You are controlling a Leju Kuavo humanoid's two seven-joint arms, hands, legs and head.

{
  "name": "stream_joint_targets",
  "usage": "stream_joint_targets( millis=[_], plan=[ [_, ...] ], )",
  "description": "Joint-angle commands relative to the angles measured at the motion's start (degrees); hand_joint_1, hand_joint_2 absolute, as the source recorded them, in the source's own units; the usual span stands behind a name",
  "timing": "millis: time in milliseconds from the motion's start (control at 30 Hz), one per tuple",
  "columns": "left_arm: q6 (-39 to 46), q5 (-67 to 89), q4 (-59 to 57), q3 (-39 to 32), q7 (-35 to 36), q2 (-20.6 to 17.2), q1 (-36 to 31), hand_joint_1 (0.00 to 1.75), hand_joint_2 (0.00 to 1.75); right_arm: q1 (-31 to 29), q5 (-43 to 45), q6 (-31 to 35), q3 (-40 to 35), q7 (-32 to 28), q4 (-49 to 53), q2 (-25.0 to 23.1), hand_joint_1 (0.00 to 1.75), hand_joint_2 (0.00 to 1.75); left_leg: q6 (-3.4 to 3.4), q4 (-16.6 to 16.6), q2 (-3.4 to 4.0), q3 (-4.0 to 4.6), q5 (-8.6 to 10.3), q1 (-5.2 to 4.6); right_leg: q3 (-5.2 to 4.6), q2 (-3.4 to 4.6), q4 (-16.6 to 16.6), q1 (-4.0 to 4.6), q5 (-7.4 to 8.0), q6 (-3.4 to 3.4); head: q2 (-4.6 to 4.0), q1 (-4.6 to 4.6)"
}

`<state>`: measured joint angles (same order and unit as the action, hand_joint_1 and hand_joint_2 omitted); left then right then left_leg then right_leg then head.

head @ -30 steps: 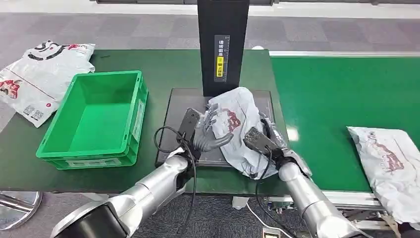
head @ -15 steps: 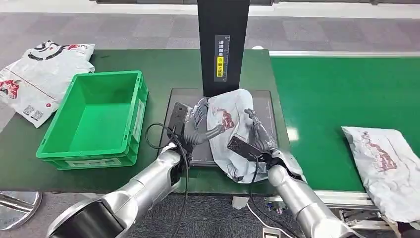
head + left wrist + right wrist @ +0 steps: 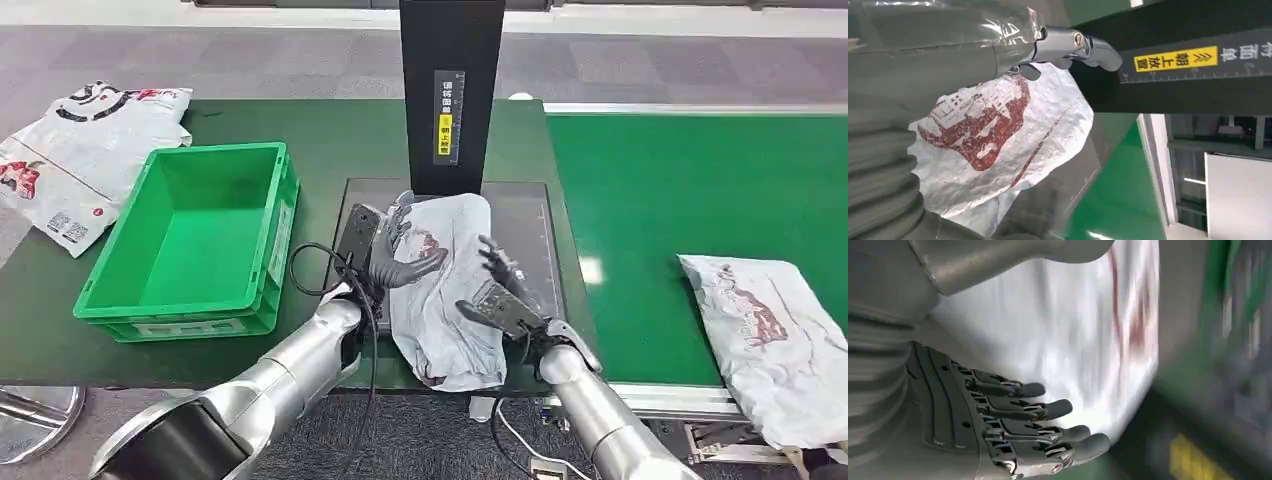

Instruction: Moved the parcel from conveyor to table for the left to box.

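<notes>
While the parcel [image 3: 445, 290] lies flat, left hand [image 3: 392, 245] fingers touch its edge, right hand [image 3: 503, 290] spread, empty.

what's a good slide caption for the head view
Both robot hands flank a white parcel lying on the dark scanner plate.

Your two silver arms come up from the bottom of the head view toward the middle. Your left hand [image 3: 392, 250] sits just left of center, fingers spread apart. Your right hand [image 3: 500, 290] is lower and right of center, fingers spread wide, holding nothing.
</notes>
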<state>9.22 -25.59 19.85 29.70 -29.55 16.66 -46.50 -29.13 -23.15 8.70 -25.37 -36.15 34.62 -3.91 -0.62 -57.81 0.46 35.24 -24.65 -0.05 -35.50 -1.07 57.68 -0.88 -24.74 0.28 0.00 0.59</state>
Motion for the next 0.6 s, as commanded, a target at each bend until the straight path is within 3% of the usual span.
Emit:
stream_joint_targets(
  millis=[33,133,233,467,533,600],
  plan=[
    [5.95,9.76,-2.43,4.42,1.79,2.77,-2.52,0.00,1.75,2.32,3.65,22.15,12.30,0.27,10.80,3.40,0.00,1.75,0.01,-0.04,-0.26,0.03,0.00,0.03,0.07,-0.18,-0.01,0.02,-0.06,0.00,-0.02,0.00],
    [6.09,9.83,-2.38,4.45,1.76,2.87,-2.40,0.00,1.75,2.44,3.74,22.05,12.33,0.26,10.90,3.57,0.00,1.75,0.02,-0.04,-0.18,-0.06,-0.04,0.01,0.12,-0.10,-0.05,0.00,-0.05,0.00,-0.02,0.00],
    [8.94,16.46,-2.61,9.21,2.25,2.97,-2.08,0.00,1.75,2.83,7.72,25.29,14.36,-0.51,11.46,4.19,0.00,1.75,0.03,-0.05,-0.05,-0.09,-0.09,0.02,0.13,0.06,-0.06,0.02,-0.03,-0.02,-0.02,0.00],
    [14.16,27.30,-3.55,15.82,6.85,3.29,-1.18,0.00,1.75,2.10,12.84,25.03,16.53,-1.75,11.25,5.30,0.00,1.75,0.06,0.01,-0.01,-0.17,-0.11,0.00,0.18,0.07,-0.12,0.00,-0.03,0.00,0.00,0.00],
    [15.30,34.62,-4.87,22.04,10.81,3.05,-1.96,0.00,1.75,1.90,12.80,25.45,16.65,-1.06,11.64,5.05,0.00,1.75,0.06,-0.02,0.06,-0.08,-0.09,-0.02,0.07,0.12,-0.07,-0.02,-0.01,0.00,0.00,0.00],
    [9.89,44.38,-5.99,30.86,20.39,2.78,-2.64,0.00,1.75,1.76,12.79,24.73,17.11,0.03,12.19,5.24,0.00,1.75,0.05,-0.03,0.07,-0.09,-0.10,-0.01,0.08,0.17,-0.05,-0.01,-0.03,-0.01,-0.02,0.00]
  ],
)
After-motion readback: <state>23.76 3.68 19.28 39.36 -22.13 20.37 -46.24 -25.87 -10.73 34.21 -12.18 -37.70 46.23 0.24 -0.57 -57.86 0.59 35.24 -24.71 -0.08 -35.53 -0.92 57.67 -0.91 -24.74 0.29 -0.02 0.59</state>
